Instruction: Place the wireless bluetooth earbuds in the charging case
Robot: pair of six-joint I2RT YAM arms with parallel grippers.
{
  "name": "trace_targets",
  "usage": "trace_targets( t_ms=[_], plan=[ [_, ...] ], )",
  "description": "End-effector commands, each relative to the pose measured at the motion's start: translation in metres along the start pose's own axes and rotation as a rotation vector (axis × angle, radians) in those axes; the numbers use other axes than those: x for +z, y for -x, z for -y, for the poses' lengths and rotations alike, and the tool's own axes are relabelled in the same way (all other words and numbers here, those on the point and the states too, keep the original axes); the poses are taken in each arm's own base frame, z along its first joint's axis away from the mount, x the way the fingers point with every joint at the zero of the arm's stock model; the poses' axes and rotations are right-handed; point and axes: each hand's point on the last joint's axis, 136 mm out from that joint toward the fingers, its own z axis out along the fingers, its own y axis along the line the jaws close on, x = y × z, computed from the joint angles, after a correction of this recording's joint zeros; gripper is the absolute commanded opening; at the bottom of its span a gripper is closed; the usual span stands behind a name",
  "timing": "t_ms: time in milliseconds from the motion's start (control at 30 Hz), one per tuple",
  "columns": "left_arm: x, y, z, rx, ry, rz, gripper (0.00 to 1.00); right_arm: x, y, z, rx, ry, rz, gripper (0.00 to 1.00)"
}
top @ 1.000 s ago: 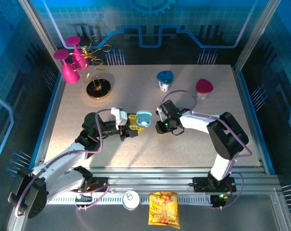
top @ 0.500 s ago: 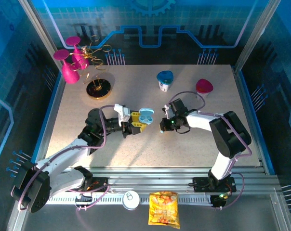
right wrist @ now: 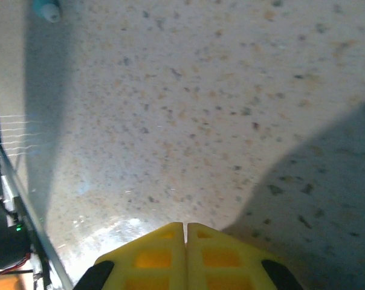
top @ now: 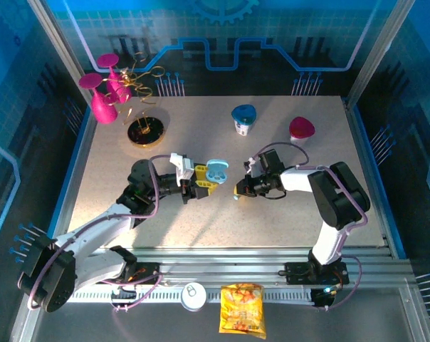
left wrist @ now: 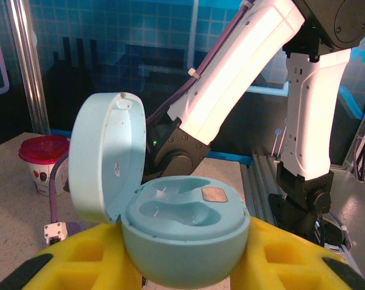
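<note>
PROGRESS: no bud seated | left gripper (left wrist: 185, 261) pinches open pale blue charging case (left wrist: 185, 226), both wells empty | right gripper (right wrist: 186, 232) pressed together, nothing between | pale blue earbud (right wrist: 46, 9) on table (right wrist: 231, 90), 11 o'clock of right fingertips | LEFT: both insertions

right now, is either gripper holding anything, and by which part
The left gripper clamps the open pale blue charging case by the sides of its base, lid up. The right gripper is shut, holding nothing.
</note>
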Motion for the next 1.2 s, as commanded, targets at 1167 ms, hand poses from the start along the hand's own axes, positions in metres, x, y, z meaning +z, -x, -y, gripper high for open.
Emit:
trace_targets(
  t_ms=[1167],
  plan=[
    [0.000, 0.013, 0.002, 0.043, -0.026, 0.046, 0.35, 0.003, 0.004, -0.008, -0.259, -0.202, -0.045, 0.36]
  ],
)
